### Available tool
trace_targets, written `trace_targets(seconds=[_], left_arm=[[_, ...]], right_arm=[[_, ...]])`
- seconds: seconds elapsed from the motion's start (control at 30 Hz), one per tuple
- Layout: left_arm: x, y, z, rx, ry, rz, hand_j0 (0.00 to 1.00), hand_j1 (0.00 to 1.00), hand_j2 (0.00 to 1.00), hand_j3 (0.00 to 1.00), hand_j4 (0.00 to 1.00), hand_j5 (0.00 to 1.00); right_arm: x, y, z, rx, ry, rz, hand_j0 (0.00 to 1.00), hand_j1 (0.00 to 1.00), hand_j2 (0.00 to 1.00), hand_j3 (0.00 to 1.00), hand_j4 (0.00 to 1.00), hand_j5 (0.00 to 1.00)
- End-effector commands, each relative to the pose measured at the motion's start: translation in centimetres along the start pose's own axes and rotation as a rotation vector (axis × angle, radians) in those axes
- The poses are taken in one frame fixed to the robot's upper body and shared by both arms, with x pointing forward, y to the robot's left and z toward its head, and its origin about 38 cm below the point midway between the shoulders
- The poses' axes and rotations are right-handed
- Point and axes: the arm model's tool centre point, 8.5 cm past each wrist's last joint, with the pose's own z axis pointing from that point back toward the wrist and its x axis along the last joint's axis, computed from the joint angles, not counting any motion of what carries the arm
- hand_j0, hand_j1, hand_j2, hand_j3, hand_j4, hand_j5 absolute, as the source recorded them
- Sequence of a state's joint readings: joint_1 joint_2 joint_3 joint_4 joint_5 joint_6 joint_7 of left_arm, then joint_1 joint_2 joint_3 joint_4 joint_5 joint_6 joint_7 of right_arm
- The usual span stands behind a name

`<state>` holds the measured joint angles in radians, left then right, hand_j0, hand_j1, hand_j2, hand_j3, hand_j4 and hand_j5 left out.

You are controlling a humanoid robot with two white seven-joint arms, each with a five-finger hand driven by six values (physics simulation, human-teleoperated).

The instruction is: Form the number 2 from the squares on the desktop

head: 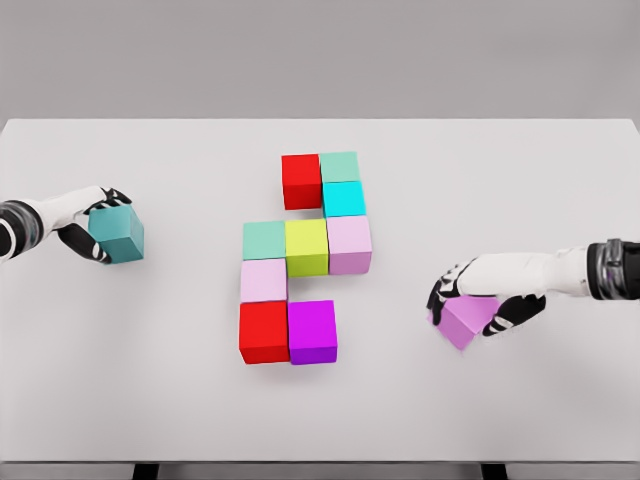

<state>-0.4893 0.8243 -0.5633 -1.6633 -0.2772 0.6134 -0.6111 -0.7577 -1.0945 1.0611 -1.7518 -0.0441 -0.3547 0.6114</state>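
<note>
Both forearms run out of view at the picture's side edges. The left hand [95, 225] covers the teal cube's [118, 234] left face; the right hand [487, 298] hides the lilac cube's [465, 320] top. The table's [150, 400] legs are cropped below.

I see the blocks [300, 260] as smooth, matt solids, like painted plastic, no grain. The table [520, 180] reads as flat matt white. Both hands, left [95, 225] and right [485, 295], have glossy white shells with black joints.
</note>
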Motion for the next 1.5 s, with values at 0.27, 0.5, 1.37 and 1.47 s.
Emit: trace_targets(seconds=[0.27, 0.5, 1.37, 1.47], left_arm=[[0.0, 0.0, -0.3, 0.004, 0.003, 0.001, 0.68, 0.68, 0.68, 0.68, 0.68, 0.68], [0.2, 0.3, -0.2, 0.012, -0.001, 0.002, 0.61, 0.61, 0.61, 0.61, 0.61, 0.61], [4.1, 2.4, -1.5, 0.047, -0.084, 0.067, 0.5, 0.5, 0.5, 0.5, 0.5, 0.5], [4.4, 2.5, -1.7, 0.048, -0.089, 0.074, 0.49, 0.49, 0.49, 0.49, 0.49, 0.49]], right_arm=[[3.9, -2.8, -3.1, -0.021, -0.219, 0.26, 0.5, 0.5, 0.5, 0.5, 0.5, 0.5], [5.6, -3.1, -5.3, -0.011, -0.294, 0.351, 0.5, 0.5, 0.5, 0.5, 0.5, 0.5], [0.0, 0.7, 6.3, 0.066, -0.028, 0.156, 1.0, 1.0, 1.0, 1.0, 1.0, 1.0], [-0.1, 1.7, 5.2, 0.127, -0.029, 0.183, 1.0, 1.0, 1.0, 1.0, 1.0, 1.0]])
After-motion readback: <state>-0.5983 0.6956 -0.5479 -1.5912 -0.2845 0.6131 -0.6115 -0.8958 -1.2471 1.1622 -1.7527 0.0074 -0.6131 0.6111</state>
